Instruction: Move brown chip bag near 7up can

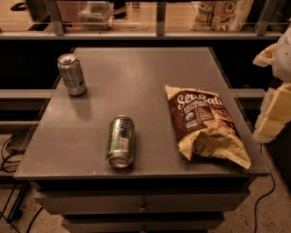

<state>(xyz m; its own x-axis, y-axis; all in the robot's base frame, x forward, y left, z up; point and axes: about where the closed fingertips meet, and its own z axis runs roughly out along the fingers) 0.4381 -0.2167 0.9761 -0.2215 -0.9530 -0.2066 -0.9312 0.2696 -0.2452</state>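
The brown chip bag (204, 125) lies flat on the right side of the grey table (136, 82), dark brown and cream-yellow with white "Sea Salt" lettering. The 7up can (71, 74), pale silvery with a light green label, stands upright at the table's far left. My gripper (274, 117) shows as pale cream parts at the right edge of the view, just off the table and right of the bag, touching nothing. The bag and the 7up can are far apart, across the table's width.
A darker, shiny green can (121, 141) lies on its side near the table's front middle, between the bag and the 7up can. A shelf with packaged goods (220, 13) runs behind the table. Cables (9, 159) hang at the left.
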